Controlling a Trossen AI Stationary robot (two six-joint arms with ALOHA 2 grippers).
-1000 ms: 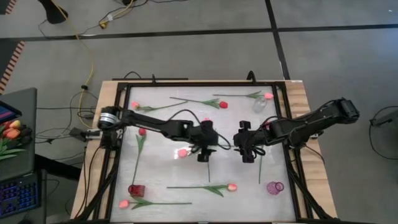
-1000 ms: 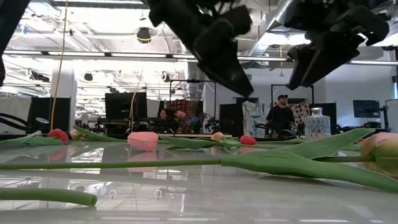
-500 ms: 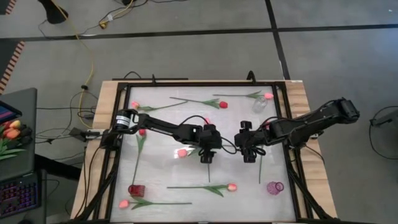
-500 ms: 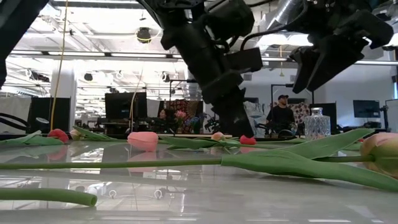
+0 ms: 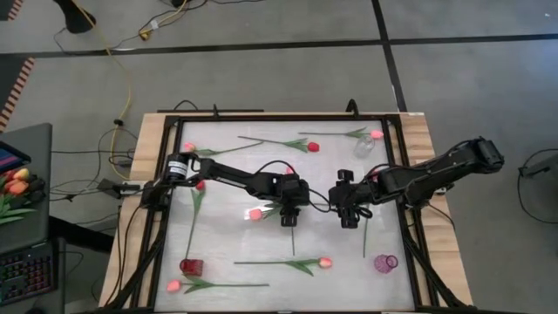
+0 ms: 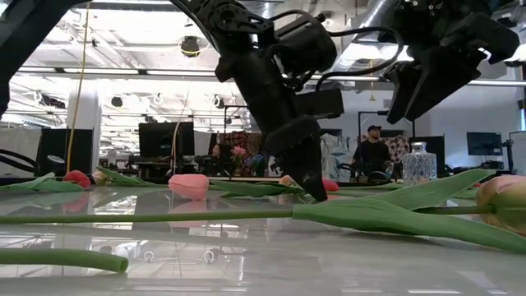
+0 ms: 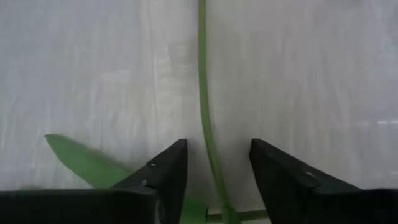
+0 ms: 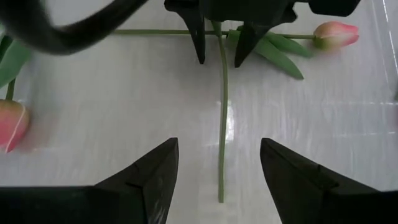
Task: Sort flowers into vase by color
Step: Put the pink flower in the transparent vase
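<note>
Left gripper (image 7: 214, 171) straddles a tulip stem (image 7: 204, 93), jaws apart, ungripped; right gripper (image 8: 217, 165) hovers open

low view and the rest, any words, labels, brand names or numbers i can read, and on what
None can be read in any view.
The screens in the room behind the table are too far off to show any text.
The laptop beside the table in the high view is too small to read.

Seen from above, nine tulip heads (image 5: 255, 213) can be counted on the white table (image 5: 235, 235): three red, six pink or salmon. There are three small vases: one red vase (image 5: 191, 266) lower left, one purple vase (image 5: 385, 262) lower right, one clear vase (image 5: 364, 146) upper right.
</note>
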